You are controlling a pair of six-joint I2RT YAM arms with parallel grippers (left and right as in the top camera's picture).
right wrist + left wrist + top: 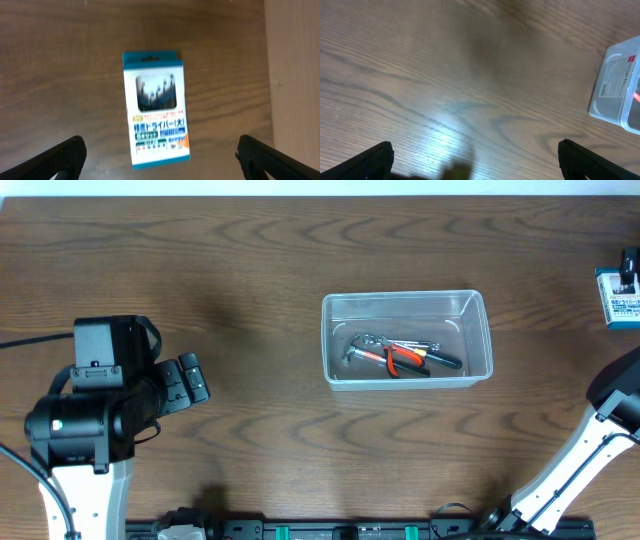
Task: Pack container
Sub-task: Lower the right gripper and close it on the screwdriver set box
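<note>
1. Two grippers were inspected. The left gripper stood spread wide above the brown wooden table, pinching nothing.
2. The clear rectangular plastic container sat well apart, ahead and right of it, holding red-handled hand tools.
3. The right gripper stood spread, with a small blue-and-white cardboard box lying beneath it, between its fingers.

A robotics lab bench. Left arm and right arm are mounted at its edge, hand tools in a container.
</note>
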